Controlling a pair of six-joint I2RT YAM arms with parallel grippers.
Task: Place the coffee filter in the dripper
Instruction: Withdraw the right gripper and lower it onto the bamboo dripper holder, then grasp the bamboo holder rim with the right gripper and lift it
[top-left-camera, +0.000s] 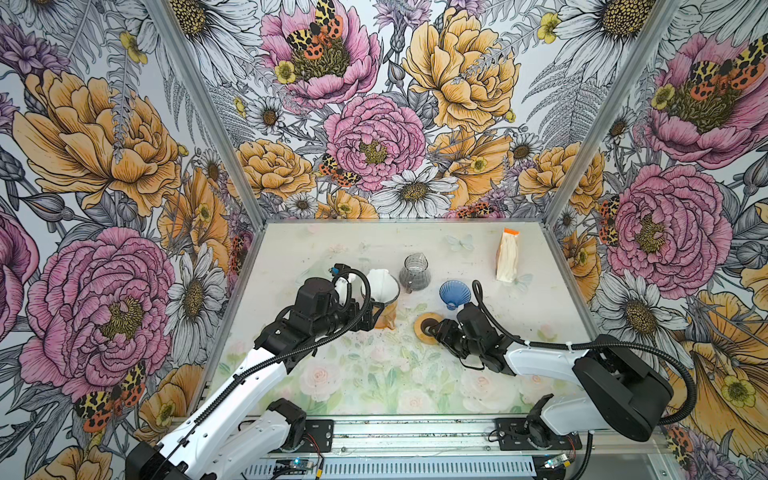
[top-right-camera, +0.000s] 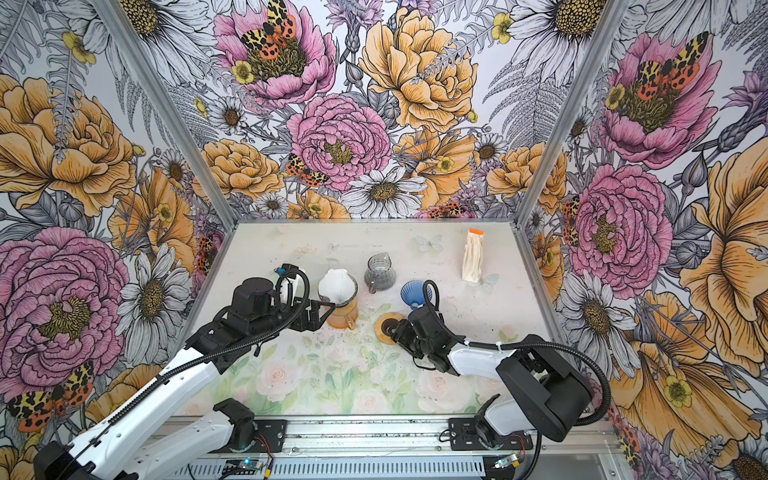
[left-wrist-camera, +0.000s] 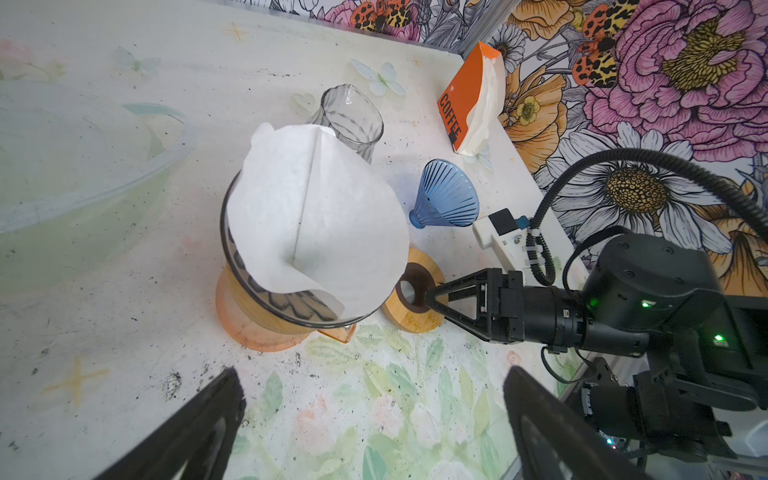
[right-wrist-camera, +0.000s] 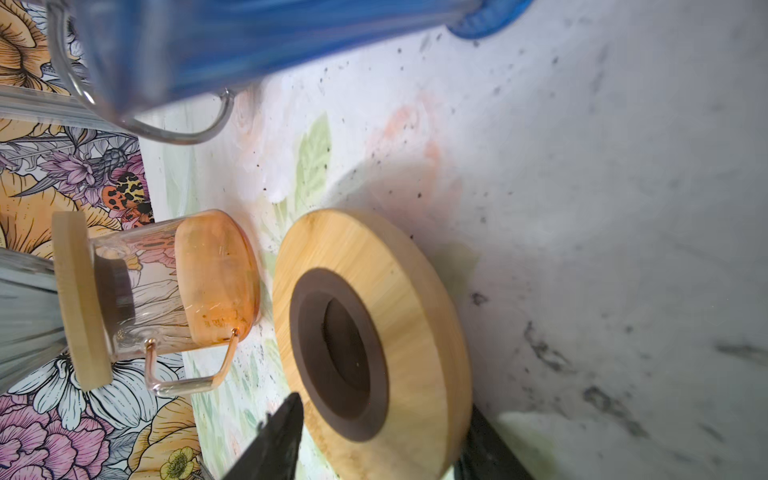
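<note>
The white paper coffee filter (top-left-camera: 380, 282) (top-right-camera: 336, 284) (left-wrist-camera: 316, 216) sits opened inside the clear ribbed dripper (left-wrist-camera: 291, 303) (right-wrist-camera: 20, 299). That dripper rests on an orange glass carafe (top-left-camera: 386, 318) (top-right-camera: 343, 316) (right-wrist-camera: 212, 270). My left gripper (top-left-camera: 370, 318) (top-right-camera: 322, 316) (left-wrist-camera: 372, 374) is open and empty, just left of the carafe. My right gripper (top-left-camera: 428, 330) (top-right-camera: 390, 330) (right-wrist-camera: 386, 419) straddles the rim of a wooden ring (top-left-camera: 422, 322) (left-wrist-camera: 415, 320) (right-wrist-camera: 415, 311) on the table. One finger stands just off the ring's face; the other is partly hidden behind its rim.
A blue ribbed dripper (top-left-camera: 453, 293) (top-right-camera: 413, 293) (left-wrist-camera: 449, 195) stands on its narrow end behind the ring. A clear glass pitcher (top-left-camera: 415, 270) (left-wrist-camera: 353, 116) stands behind the carafe. A pack of filters (top-left-camera: 508, 257) (left-wrist-camera: 469, 104) stands at the back right. Coffee grounds speckle the table.
</note>
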